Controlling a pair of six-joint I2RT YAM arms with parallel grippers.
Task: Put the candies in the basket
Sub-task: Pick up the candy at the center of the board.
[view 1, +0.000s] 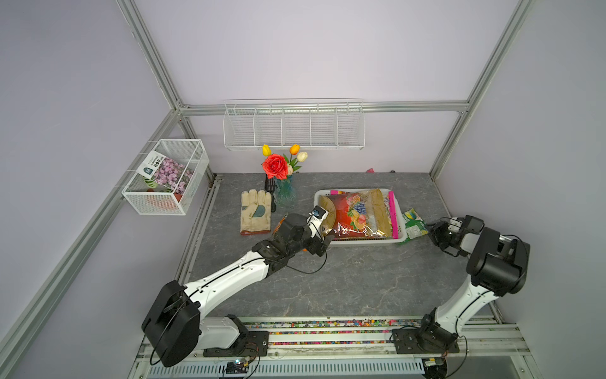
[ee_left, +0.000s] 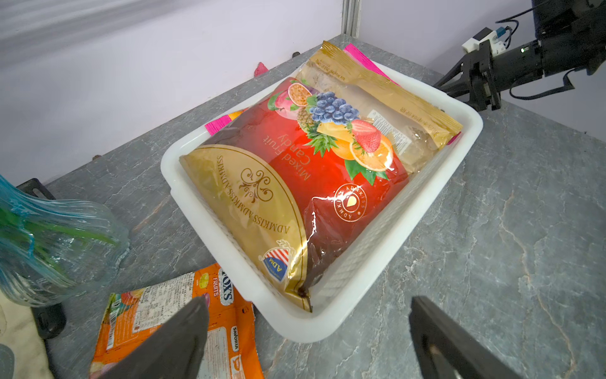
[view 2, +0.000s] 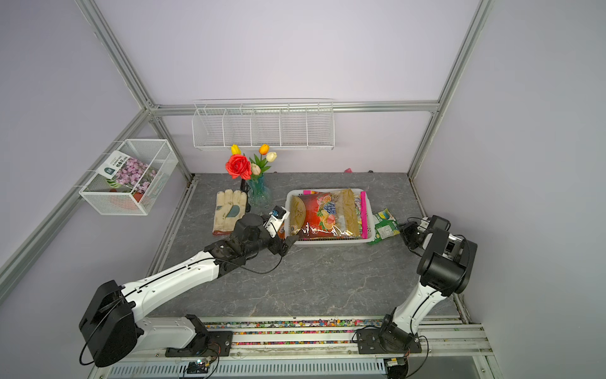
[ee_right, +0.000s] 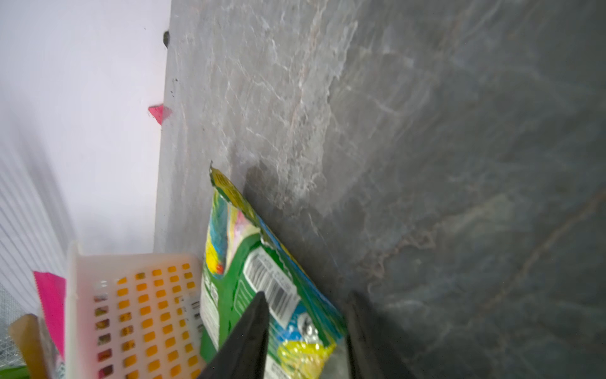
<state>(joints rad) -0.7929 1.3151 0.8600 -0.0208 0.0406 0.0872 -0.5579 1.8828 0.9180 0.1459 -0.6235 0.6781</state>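
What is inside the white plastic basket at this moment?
A large gold and red fruit candy bag lies on top and nearly fills the basket. Under it, a magenta bag shows only its edges. Whatever lies lower is covered.

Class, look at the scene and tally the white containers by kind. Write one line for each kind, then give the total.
plastic basket: 1
wire-mesh cube basket: 1
wire rack with dividers: 1
Total: 3
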